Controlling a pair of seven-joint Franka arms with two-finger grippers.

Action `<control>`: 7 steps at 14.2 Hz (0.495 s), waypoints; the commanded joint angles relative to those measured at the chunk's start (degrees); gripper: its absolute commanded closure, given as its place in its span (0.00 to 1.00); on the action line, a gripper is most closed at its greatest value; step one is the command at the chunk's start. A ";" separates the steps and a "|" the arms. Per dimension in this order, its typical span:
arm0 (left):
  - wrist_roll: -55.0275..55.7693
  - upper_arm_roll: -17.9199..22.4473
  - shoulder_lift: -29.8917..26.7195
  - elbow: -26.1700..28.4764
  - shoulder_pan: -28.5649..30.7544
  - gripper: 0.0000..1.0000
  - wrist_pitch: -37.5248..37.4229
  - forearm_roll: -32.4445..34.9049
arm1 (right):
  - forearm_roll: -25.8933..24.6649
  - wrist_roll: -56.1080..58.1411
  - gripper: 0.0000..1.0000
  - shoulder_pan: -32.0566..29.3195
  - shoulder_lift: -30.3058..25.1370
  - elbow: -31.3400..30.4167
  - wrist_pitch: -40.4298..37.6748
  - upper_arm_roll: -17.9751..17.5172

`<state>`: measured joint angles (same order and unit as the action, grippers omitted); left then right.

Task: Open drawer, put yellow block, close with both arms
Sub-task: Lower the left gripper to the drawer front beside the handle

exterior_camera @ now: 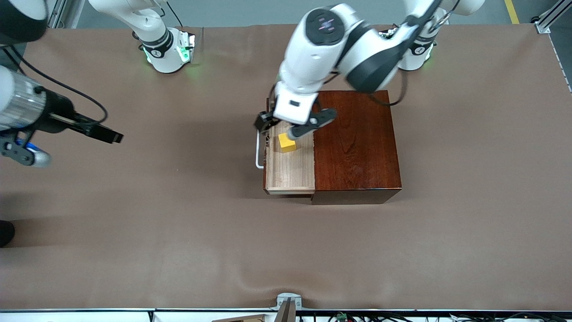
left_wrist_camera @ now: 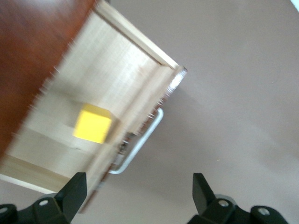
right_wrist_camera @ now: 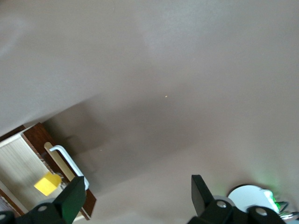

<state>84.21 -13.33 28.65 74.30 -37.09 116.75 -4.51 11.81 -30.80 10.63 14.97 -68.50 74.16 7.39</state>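
i log: yellow block lying in open drawer; left gripper above it, wide, empty; right gripper wide, moving over table.

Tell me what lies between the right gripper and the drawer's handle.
Nothing but bare brown table cover: in the front view the open right gripper is moving at the right arm's end, and no object sits between it and the handle of the open drawer.

Left end effector hangs fingers spread; right end effector moves, fingers apart.

Left gripper hangs over the drawer.
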 commanded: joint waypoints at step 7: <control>30.64 20.62 17.04 -7.68 -23.55 0.00 18.22 -0.06 | -5.66 20.94 0.00 -7.64 -5.47 -1.20 -3.85 -1.15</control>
<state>110.36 5.18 41.45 70.48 -59.42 132.24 -4.51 7.28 -13.17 5.20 11.56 -68.49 71.09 7.39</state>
